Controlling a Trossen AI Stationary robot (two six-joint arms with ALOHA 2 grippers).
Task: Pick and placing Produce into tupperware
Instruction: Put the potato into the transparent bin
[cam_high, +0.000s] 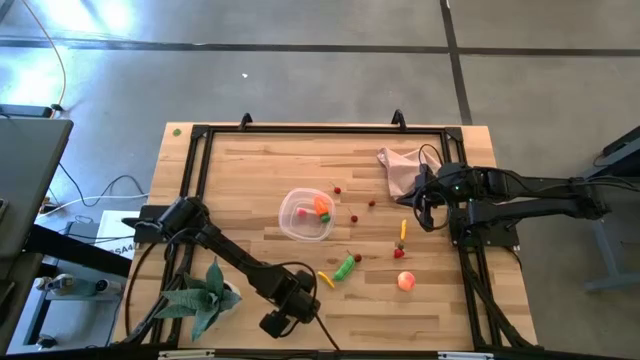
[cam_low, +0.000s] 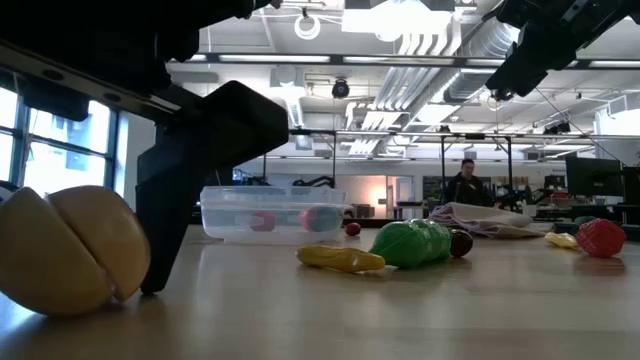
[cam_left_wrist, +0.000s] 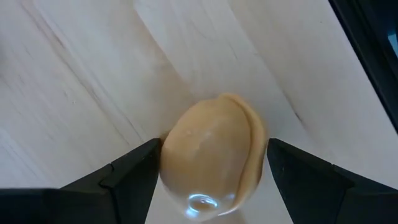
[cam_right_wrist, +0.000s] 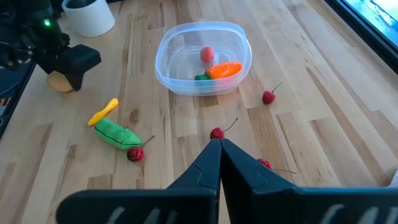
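Produce lay scattered over the wooden table (cam_high: 250, 170), and the piece in hand was a tan lump (cam_left_wrist: 214, 155) near the front edge. The left gripper (cam_left_wrist: 211, 171) stood low over it with its jaws wide, one finger either side, close against it but not yet closed on it. In my judgement the step called for a centred, gentle squeeze: the lump looked smooth and rounded, so an off-centre pinch could squirt it out toward the table's edge. Once held, it should be lifted clear before travelling to the tupperware (cam_high: 306, 216), which sat near the middle of the table, and released low over the opening.

The right gripper (cam_right_wrist: 219, 146) waited raised over the table's right side by the pink cloth (cam_high: 402, 168), its fingers pressed together and holding nothing.

Counted from the high and right wrist views:
- one tupperware, already holding two pieces: an orange carrot (cam_right_wrist: 222, 70) with a green top (cam_right_wrist: 201, 78) and a pink-red piece (cam_right_wrist: 207, 55);
- one tan lump, between the left fingers;
- one green pepper (cam_high: 344, 268);
- two yellow pieces, one (cam_high: 326, 280) beside the pepper and one (cam_high: 403, 230) farther right;
- one peach-pink fruit (cam_high: 405, 281);
- about six tiny red berries loose on the wood, though some were too small to be sure;
- one green leafy plant (cam_high: 205, 290) at the front left.
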